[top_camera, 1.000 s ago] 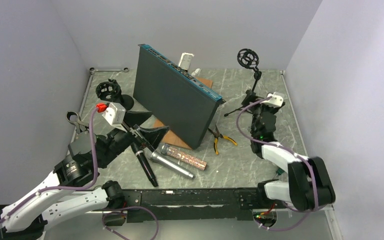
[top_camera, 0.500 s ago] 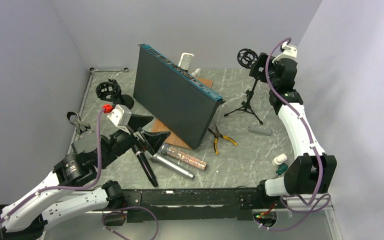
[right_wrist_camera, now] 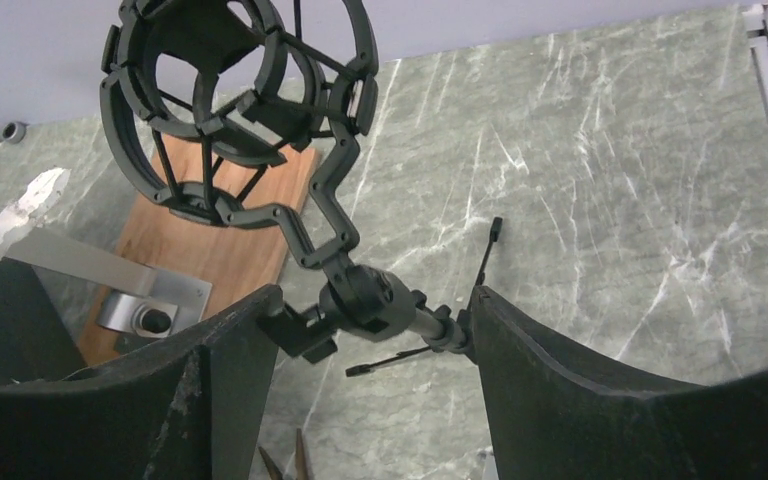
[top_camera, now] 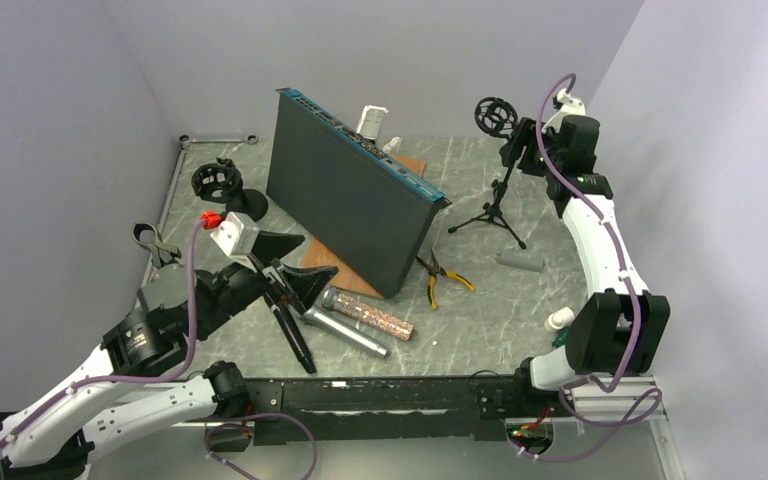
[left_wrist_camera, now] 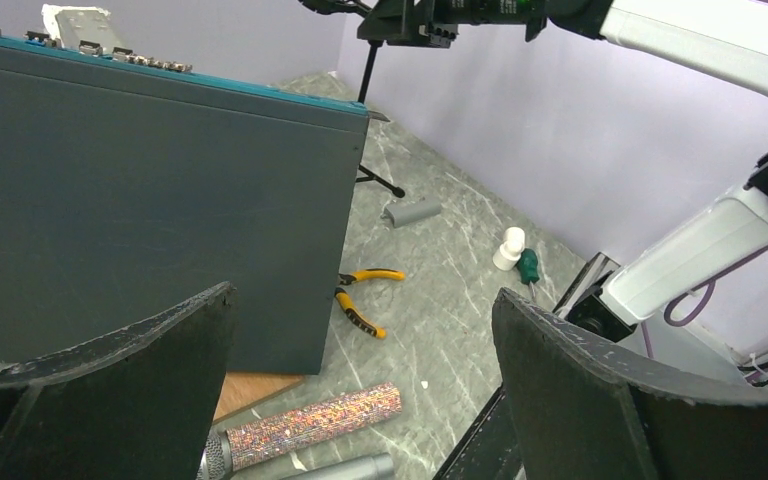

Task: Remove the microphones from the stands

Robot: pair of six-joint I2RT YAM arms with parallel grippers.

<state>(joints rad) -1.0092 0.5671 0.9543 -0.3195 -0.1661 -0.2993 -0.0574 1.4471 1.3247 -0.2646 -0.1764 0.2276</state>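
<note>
The black tripod stand [top_camera: 495,205] stands at the back right, and the round shock mount [top_camera: 495,114] on top of it is empty, as the right wrist view [right_wrist_camera: 230,110] also shows. My right gripper [top_camera: 522,148] is open, with a jaw on each side of the stand's swivel joint [right_wrist_camera: 365,298], apart from it. Three microphones lie on the table: a glitter one [top_camera: 365,312], a grey one [top_camera: 345,332] and a black one [top_camera: 290,325]. My left gripper [top_camera: 295,265] is open and empty above them; the glitter microphone [left_wrist_camera: 310,428] shows between its jaws.
A big dark box [top_camera: 350,190] stands upright in the middle on a wooden board [top_camera: 335,275]. Yellow pliers [top_camera: 440,278], a grey cylinder [top_camera: 518,260] and a white bottle [top_camera: 560,320] lie front right. A second shock mount [top_camera: 217,182] stands at the left.
My right arm has moved a little up and sideways at the stand, then settled around its joint. My left gripper has shifted slightly.
</note>
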